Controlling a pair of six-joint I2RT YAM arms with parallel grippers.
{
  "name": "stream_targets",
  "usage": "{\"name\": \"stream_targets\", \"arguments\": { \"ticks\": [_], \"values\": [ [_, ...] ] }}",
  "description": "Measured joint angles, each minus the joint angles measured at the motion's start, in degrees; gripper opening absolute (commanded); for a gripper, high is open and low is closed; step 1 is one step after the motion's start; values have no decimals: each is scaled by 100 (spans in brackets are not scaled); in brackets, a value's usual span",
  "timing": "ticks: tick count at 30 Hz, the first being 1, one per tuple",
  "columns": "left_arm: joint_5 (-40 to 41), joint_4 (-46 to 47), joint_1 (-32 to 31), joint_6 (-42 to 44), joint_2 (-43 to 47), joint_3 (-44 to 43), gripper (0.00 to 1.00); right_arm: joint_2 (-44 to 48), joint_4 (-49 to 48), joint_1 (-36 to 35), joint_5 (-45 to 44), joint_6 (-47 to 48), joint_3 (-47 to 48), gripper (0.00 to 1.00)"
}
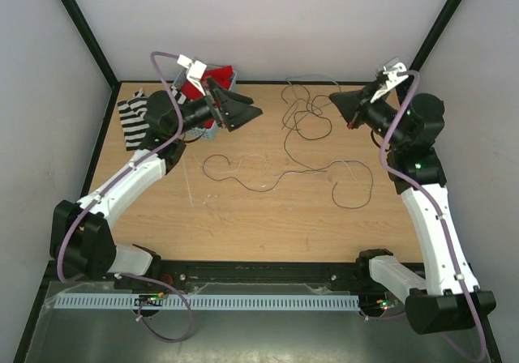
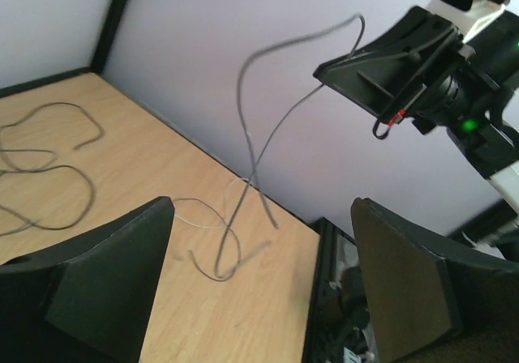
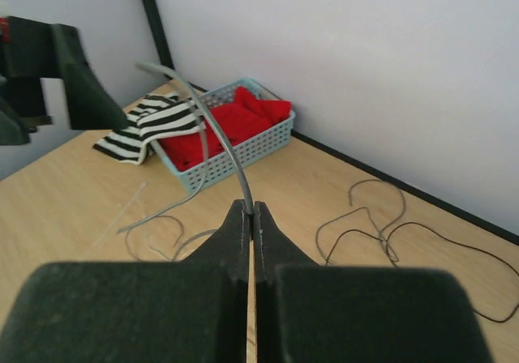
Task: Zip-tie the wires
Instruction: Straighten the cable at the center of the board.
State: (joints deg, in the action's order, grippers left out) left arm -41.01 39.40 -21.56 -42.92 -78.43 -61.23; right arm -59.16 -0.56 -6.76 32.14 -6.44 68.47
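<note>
**Wires unbundled; zip tie not yet applied.**

Near the arm bases the counter (image 1: 268, 233) lay bare, giving free working room. Further in, a pale straight strip, judged to be the zip tie (image 1: 190, 181), lay flat and untouched left of centre. The wires (image 1: 353, 207) sprawled in loose loops to its right. Above them, the right gripper (image 3: 250, 209) had its fingers pressed together, pinching one grey strand (image 3: 229, 148). The left gripper (image 1: 246, 108) had its fingers spread and empty. Gathering and tying appeared outstanding. A basket (image 3: 235, 156) and striped cloth (image 3: 150, 128) crowded the far-left corner.
</note>
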Motion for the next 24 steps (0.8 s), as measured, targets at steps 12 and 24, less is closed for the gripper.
{"name": "stream_targets", "arguments": {
  "ticks": [12, 24],
  "values": [
    [120, 789, -999, 35, -702, -2, 79, 715, -127, 0, 695, -549, -398, 0],
    [157, 1567, -1163, -240, -1082, -48, 66, 717, -125, 0, 739, -577, -586, 0]
  ]
}}
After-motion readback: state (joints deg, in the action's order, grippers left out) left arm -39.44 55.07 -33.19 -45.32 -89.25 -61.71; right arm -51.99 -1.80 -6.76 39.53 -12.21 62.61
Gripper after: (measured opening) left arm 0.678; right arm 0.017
